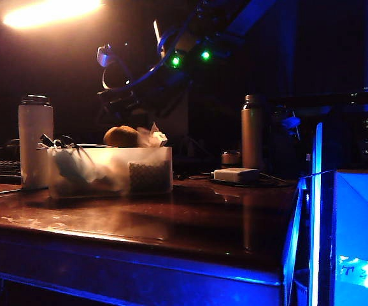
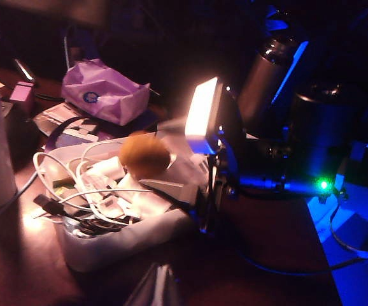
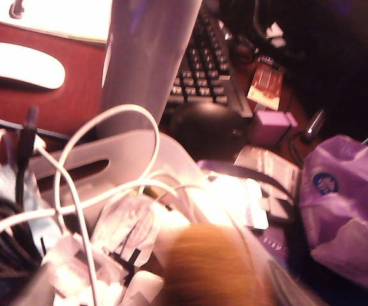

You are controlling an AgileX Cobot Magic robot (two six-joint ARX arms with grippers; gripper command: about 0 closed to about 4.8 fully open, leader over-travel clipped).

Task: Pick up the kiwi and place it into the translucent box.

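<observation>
Dim wooden table [image 1: 171,220], kiwi [image 2: 144,156] atop cluttered translucent box [image 1: 111,171]

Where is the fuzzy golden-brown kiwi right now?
The fuzzy golden-brown kiwi sits on the cables heaped in the frosted translucent box, left of centre in the exterior view, right of the white bottle.

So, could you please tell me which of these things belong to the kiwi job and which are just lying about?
Belongs to the job:
- kiwi, lying on the clutter in the box
- translucent box

Just lying about:
- white bottle
- metal bottle
- small white box
- keyboard
- purple bag
- white cables
</observation>
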